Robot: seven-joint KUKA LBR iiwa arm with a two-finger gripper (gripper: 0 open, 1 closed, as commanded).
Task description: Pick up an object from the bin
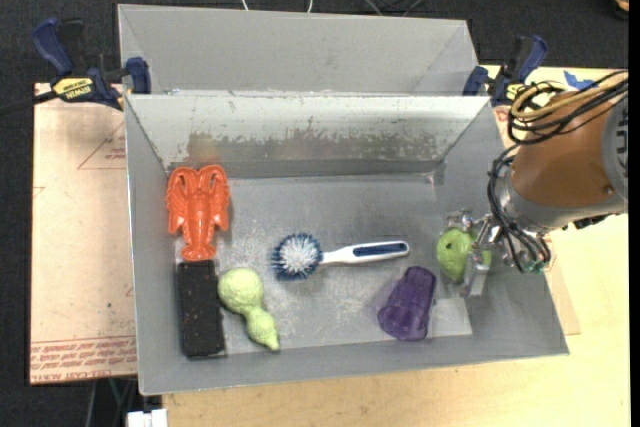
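My pincer (474,261), gap untellable, touches the small round green toy fruit (452,254): probably light, slick, roll-prone; I'd grip across its middle.

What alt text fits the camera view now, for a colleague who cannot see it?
The claw is at the right end of the grey bin, close against a small round green toy, with a purple cup lying on its side nearby. Farther left lie a blue-and-white brush, a pale green gourd shape, a black block and an orange lobster toy.
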